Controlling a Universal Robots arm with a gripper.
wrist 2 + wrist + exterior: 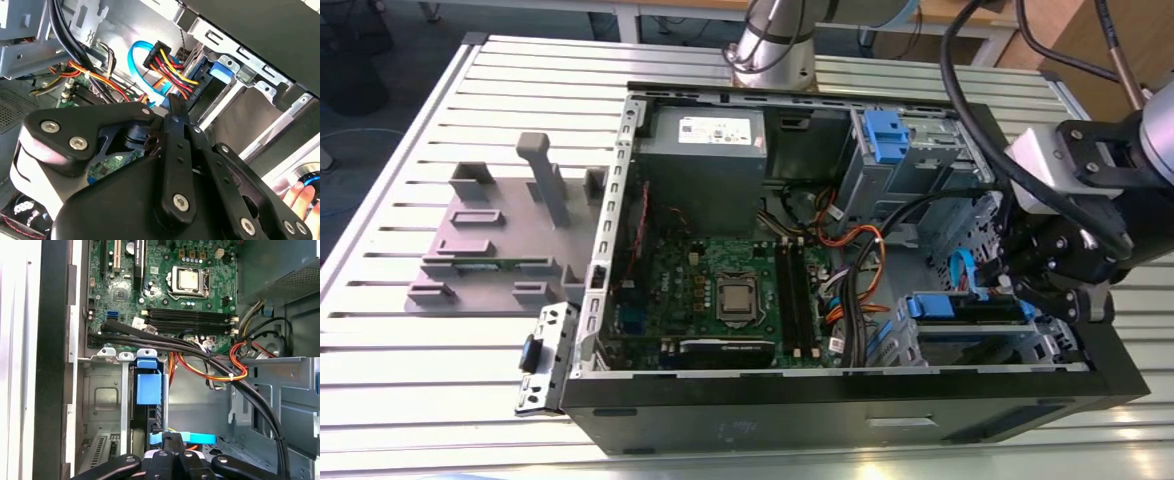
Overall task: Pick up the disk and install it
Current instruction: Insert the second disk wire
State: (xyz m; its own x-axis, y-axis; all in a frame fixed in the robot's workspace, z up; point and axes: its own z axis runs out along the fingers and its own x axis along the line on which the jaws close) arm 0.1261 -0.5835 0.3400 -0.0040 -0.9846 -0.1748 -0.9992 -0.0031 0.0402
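Open black PC case (854, 405) on a ribbed light-metal table (400, 390), green motherboard (720, 290) with square metal CPU and long black RAM slots. Black matte gripper (1051, 292) with screw-studded linkages is down inside the case at the exterior view's right, over the lower drive bay. In both wrist views its fingers (176, 112) look pressed together to a narrow tip, nothing visibly pinched between them. The disk (970, 309) sits in the silver sheet-metal bay near the case's front edge, blue plastic carrier showing along its side; in the first wrist view the carrier's blue tab (149, 385) stands just beyond the gripper tips, dark drive body beneath. Glossy blue SATA cable (136, 60) and red-yellow-black power wires (170, 67) plug in just beside. Grey power supply box (704, 165) with perforated side at the far end, blue-tabbed drive cage (887, 140) near it. Grey plastic stand (507, 235) with upright posts sits on the table, well apart.
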